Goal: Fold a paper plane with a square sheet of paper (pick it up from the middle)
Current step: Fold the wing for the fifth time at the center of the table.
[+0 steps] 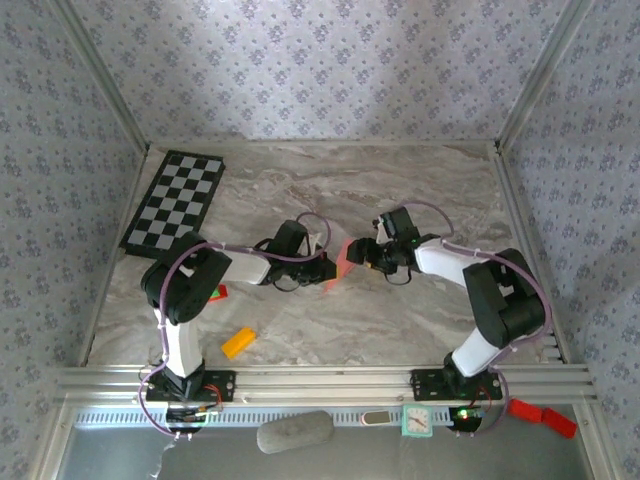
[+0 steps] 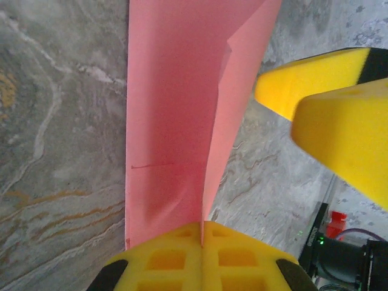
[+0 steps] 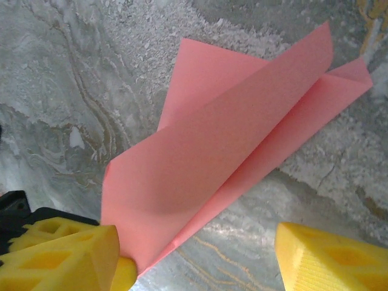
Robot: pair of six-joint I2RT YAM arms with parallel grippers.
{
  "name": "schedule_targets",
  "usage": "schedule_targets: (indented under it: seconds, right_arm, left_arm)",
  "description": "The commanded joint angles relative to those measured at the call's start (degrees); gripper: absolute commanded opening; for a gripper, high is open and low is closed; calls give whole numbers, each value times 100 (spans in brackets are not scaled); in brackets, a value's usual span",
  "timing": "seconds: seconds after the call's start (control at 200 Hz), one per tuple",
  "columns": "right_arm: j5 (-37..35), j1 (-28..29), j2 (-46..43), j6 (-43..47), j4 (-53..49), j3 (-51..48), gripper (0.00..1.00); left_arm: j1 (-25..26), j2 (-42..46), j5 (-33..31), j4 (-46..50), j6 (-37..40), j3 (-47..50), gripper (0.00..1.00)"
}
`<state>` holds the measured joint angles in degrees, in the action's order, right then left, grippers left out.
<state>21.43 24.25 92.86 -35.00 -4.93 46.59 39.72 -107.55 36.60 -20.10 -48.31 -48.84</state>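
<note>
Your left hand (image 2: 201, 242) is clamped shut on the sheet of paper (image 3: 242, 133), pinching it at one narrow end where the layers meet. The sheet rises from that pinch over the middle of the surface (image 1: 400, 320), between the two arms. Your right hand (image 3: 197, 245) is spread wide with nothing in it. One of its fingers (image 3: 60, 257) is just beside the sheet's near corner, and the other is well off to the side. The sheet is only partly folded (I count at least two overlapping layers and an angled flap, not a finished dart), so I judge the step in hand to be taking the loose flap to set the next crease. To do it well, bring the right hand in so that both layers pass between the pads. Close near the fold line rather than at the floppy far tip, and line the edges up before you squeeze. Do not pull against the left pinch, since thin paper is likely to tear or slip. Counted: one pink sheet and two hands. One orange block (image 1: 238, 342) and one red-and-green block (image 1: 217, 292) lie near the left arm, both well apart from the paper. One checkered board (image 1: 175, 202) lies at the far left corner.
</note>
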Motion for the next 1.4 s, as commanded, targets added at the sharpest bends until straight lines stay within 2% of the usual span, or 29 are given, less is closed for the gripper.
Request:
schedule_targets:
  seconds: [0.0,0.455,0.74,0.994,1.394]
  right_arm:
    - [-104,68,249,333,-245,308,70]
    - [-477,206,979,348,-497,728,70]
    - [-1069,369,1425,141,-933,1019,68]
    - [-1393,462,1655,50,-1258,1192,65]
    - [-1393,493,1744,42,-1353,1285,65]
  left_arm:
    - [-45,-87,155,-290,-214,1,2]
    - [-88,-311,141,-526,-350,137,7]
    - [-114,-319,79,-560,-328,243,13]
    - [-114,1,-17,-437,-237,322,20]
    - [-114,479,-314,150,47,318,29]
